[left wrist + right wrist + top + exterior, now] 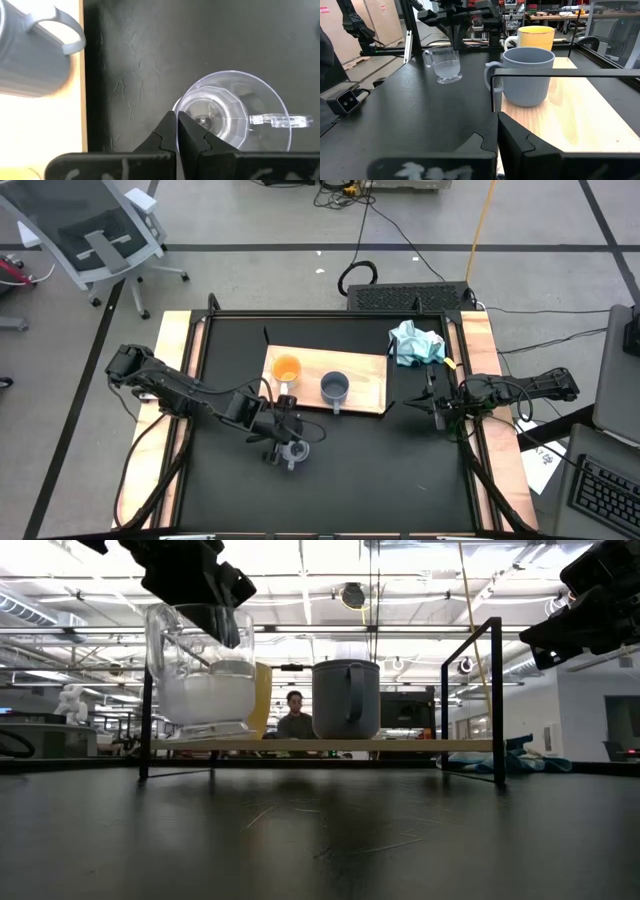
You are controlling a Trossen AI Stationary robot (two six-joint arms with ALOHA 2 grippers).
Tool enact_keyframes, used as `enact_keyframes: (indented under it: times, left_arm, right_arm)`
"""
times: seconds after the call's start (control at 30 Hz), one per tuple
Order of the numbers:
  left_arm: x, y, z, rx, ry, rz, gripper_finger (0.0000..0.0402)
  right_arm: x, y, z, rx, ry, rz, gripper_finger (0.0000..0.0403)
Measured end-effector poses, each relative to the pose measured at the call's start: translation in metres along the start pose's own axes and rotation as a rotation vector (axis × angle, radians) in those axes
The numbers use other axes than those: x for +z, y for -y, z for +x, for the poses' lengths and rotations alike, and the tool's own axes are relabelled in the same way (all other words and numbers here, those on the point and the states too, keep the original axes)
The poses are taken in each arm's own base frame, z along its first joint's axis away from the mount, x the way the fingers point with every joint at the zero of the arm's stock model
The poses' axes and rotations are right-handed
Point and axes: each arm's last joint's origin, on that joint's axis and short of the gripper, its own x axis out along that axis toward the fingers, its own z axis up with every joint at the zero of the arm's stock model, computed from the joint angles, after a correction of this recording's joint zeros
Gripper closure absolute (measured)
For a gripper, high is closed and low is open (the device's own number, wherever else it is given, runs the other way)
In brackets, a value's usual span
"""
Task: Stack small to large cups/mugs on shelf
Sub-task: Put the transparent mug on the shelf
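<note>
Below centre in the high view, my left gripper [287, 442] had its fingers pinched together on the rim of the clear glass cup [290, 450]. From the left wrist camera I saw those fingers [167, 131] closed on the cup's wall, the cup's handle pointing away toward the right of that frame. At table height the cup [203, 670] looked lifted off the black table [380, 470], hanging in the upper left under the gripper [215, 615]. Just above it in the high view lay the shelf [365, 390], a light-wood board in the middle of the frame. On the board stood the orange mug [286, 369] at its left end and the blue-grey mug [335, 388] to its right, both upright, a little apart. My right gripper [437, 406] waited at the right of the frame, just off the shelf's right end, its fingers together and holding nothing. A light-blue cloth [415, 345] sat crumpled above the board's right corner.
</note>
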Motion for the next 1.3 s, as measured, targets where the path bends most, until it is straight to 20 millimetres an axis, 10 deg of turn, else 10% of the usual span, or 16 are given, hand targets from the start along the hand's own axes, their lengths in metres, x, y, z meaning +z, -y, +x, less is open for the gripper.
enact_keyframes:
  times: [1.3]
  left_arm:
    - [0.038,-0.031,-0.032,-0.073,0.110,-0.019,0.0399]
  right_arm:
    - [0.001,0.000,0.000,0.001,0.013,-0.021,0.0403]
